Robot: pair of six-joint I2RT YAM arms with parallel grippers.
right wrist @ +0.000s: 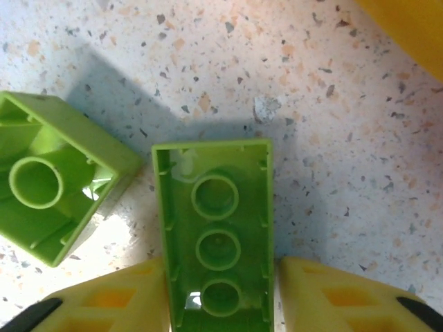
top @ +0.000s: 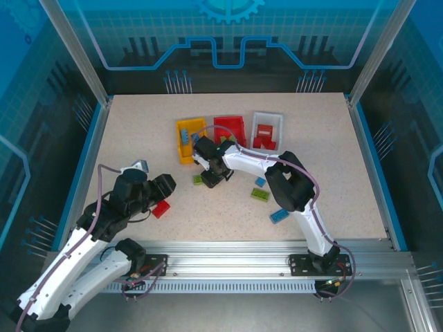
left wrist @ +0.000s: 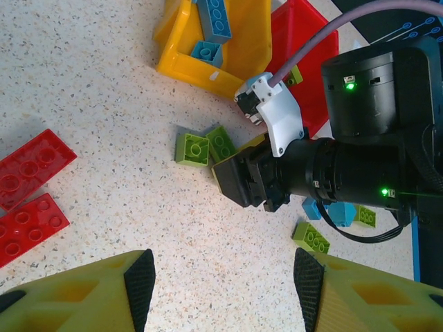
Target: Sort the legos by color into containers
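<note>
- While green bricks lie loose in front of the yellow bin (top: 185, 148), I am at the pick-up step for one of them.
- My right fingers (right wrist: 118, 299) are closing on both long sides of a long green brick (right wrist: 218, 228), at its near end. It sits on the worktop (right wrist: 346, 138), just in front of the yellow bin.
- It lies upside down, hollow side up, with three round tubes in a row. Its long axis runs straight away from my right wrist, between the fingers.
- A square green brick (right wrist: 48, 176) lies just beside it on the left, also hollow side up, nearly touching at one corner.
- My left fingers (left wrist: 90, 294) are spread wide with nothing between them, over bare worktop near two red bricks (left wrist: 28, 166).
- Next, I judge, comes a straight lift that does not nudge the square brick. Then I carry it to the red bin (top: 230, 122), where a green piece seems to lie already.
</note>
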